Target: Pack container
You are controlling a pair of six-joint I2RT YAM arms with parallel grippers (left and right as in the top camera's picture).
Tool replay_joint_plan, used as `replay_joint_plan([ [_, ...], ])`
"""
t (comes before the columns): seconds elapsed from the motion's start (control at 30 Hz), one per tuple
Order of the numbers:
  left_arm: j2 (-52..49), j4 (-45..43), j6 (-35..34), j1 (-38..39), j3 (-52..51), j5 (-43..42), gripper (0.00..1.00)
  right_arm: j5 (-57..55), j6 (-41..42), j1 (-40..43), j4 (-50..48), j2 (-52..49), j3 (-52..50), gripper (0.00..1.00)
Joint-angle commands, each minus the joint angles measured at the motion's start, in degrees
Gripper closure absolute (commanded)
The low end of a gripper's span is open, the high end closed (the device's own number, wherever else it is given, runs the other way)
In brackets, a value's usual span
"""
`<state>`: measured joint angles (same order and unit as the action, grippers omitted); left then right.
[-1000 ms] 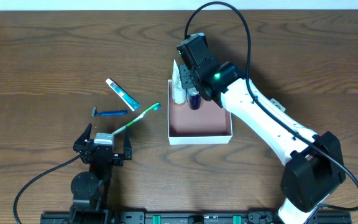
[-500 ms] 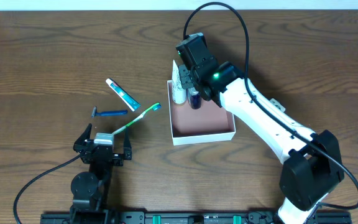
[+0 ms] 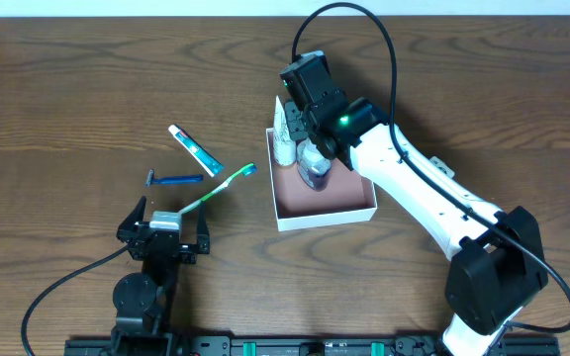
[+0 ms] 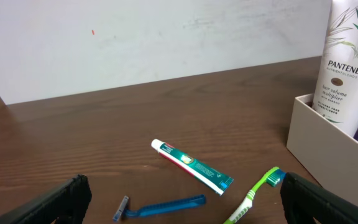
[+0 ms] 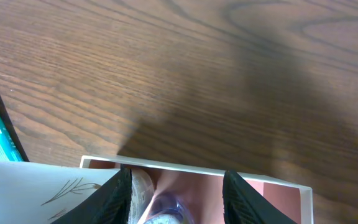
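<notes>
The container (image 3: pixel 327 220), a shallow white-walled box with a pinkish floor, lies at centre right of the table. A white Pantene bottle (image 3: pixel 285 138) stands in its far left corner and shows in the left wrist view (image 4: pixel 347 62). A small clear bottle with a blue end (image 3: pixel 315 166) lies tilted in the box beside it, blurred in the right wrist view (image 5: pixel 166 208). My right gripper (image 3: pixel 310 146) hangs over that corner, fingers spread apart (image 5: pixel 179 199) around the small bottle without gripping it. My left gripper (image 3: pixel 163 237) rests open and empty near the front left.
On the table left of the box lie a toothpaste tube (image 3: pixel 195 150), a blue razor (image 3: pixel 174 180) and a green toothbrush (image 3: pixel 218 188). All three show in the left wrist view: tube (image 4: pixel 191 166), razor (image 4: pixel 163 206), toothbrush (image 4: pixel 253 196). The box wall (image 4: pixel 328 134) is at its right.
The small bottle, held upright in my right gripper before, now lies tilted and loose in the box. The box's front edge shifted slightly right. The left arm has not moved.
</notes>
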<state>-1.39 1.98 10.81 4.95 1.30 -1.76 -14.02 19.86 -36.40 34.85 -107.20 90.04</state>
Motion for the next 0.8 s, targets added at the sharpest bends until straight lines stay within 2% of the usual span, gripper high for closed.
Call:
replay_joint_plan([
  [0.0, 0.04, 2.03, 0.74, 0.11, -1.07, 0.46, 0.02, -1.14, -1.16, -0.42, 0.0, 0.09, 1.03, 0.54],
  [0.3, 0.04, 2.03, 0.74, 0.11, -1.07, 0.46, 0.02, 1.55, -0.98, -0.37, 8.41, 9.42, 2.01, 0.44],
  [0.4, 0.04, 2.03, 0.74, 0.11, -1.07, 0.46, 0.02, 3.08, 0.81, -0.37, 13.31, 12.92, 2.01, 0.45],
  [0.53, 0.04, 2.03, 0.74, 0.11, -1.07, 0.46, 0.02, 5.62, 1.4, -0.37, 20.17, 14.25, 2.01, 0.56],
  [0.7, 0.04, 2.03, 0.74, 0.11, -1.07, 0.46, 0.02, 9.11, 4.39, -0.9, 27.58, 14.19, 0.81, 0.83],
  [0.77, 0.04, 2.03, 0.74, 0.11, -1.07, 0.46, 0.02, 9.16, 5.27, -1.7, 28.11, 14.19, -1.09, 0.89],
])
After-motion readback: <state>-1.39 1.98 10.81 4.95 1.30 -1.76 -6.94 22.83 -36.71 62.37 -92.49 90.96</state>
